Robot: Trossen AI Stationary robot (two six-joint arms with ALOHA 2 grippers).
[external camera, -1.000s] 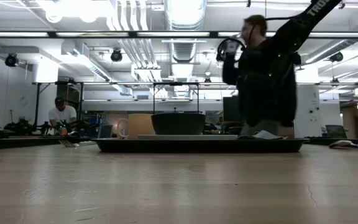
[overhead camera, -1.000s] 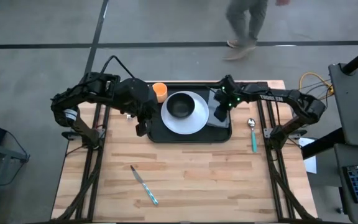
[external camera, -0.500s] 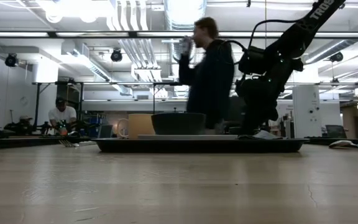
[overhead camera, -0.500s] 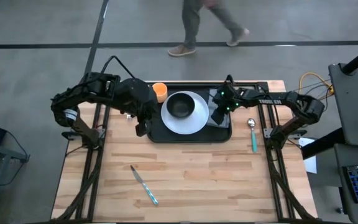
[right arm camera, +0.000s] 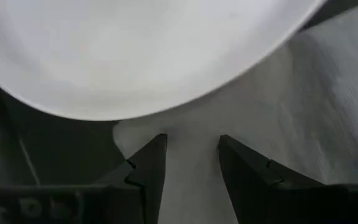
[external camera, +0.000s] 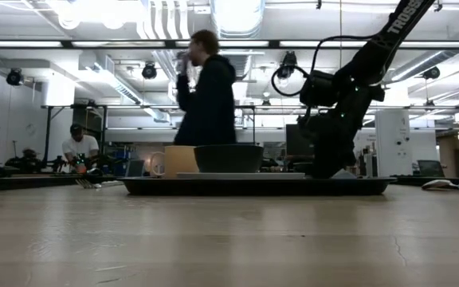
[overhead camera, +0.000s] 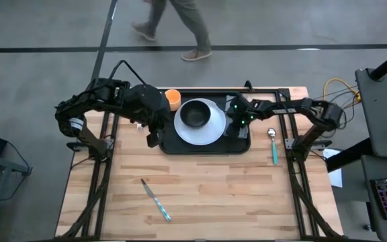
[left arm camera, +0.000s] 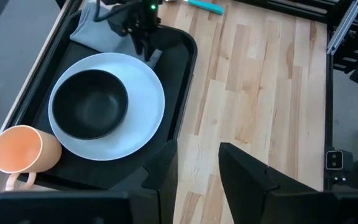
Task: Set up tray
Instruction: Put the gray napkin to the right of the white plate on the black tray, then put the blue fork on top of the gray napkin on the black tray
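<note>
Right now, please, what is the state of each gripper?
Left gripper: open, holding nothing, beside the tray.
Right gripper: open, over the napkin, holding nothing.

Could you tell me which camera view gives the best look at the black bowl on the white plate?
The left wrist view: the black bowl shows large, from above, unobstructed on the white plate. The high view shows it smaller, the low view only its side profile, and the right wrist view not at all.

On the tray sit one white plate, one black bowl, one orange cup and one grey napkin. Beside the tray lies one spoon. In front of the tray lies one knife.
</note>
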